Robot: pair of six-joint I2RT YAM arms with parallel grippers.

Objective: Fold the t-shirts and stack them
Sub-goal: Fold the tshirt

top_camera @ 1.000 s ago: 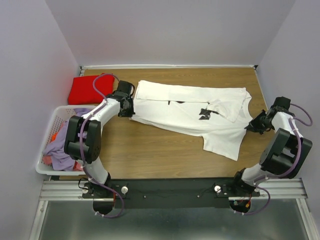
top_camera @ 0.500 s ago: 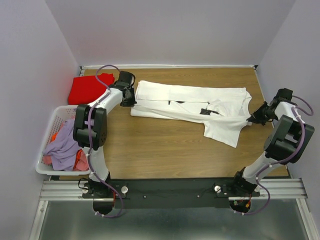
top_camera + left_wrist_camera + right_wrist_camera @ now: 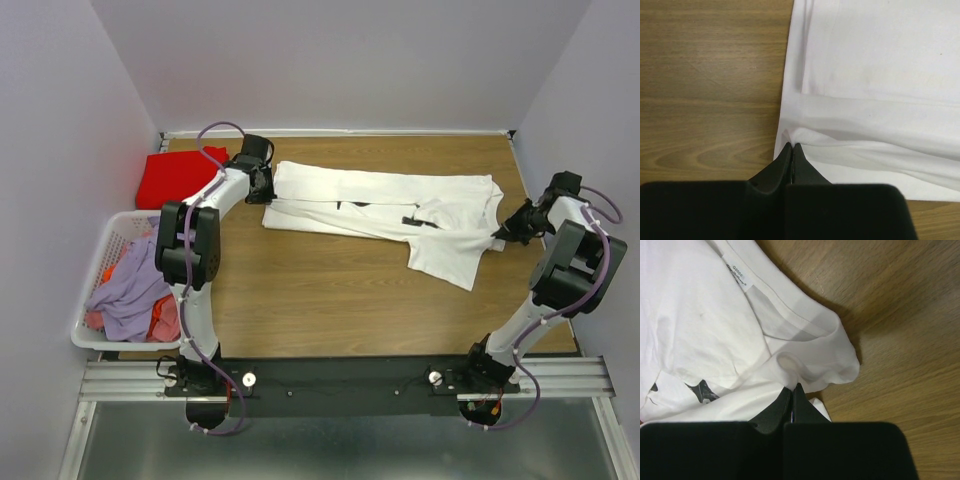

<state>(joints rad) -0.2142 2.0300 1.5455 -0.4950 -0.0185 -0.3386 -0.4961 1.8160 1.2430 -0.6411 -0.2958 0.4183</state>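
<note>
Wood-grain table (image 3: 330, 300): soft white t-shirt (image 3: 380, 205), edges pinched by left tool (image 3: 791, 146) and right tool (image 3: 791, 387).

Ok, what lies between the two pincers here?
The white t-shirt, partly folded, spans the whole stretch from the left pincer to the right pincer, each shut on an edge of it; the top view shows this.
</note>
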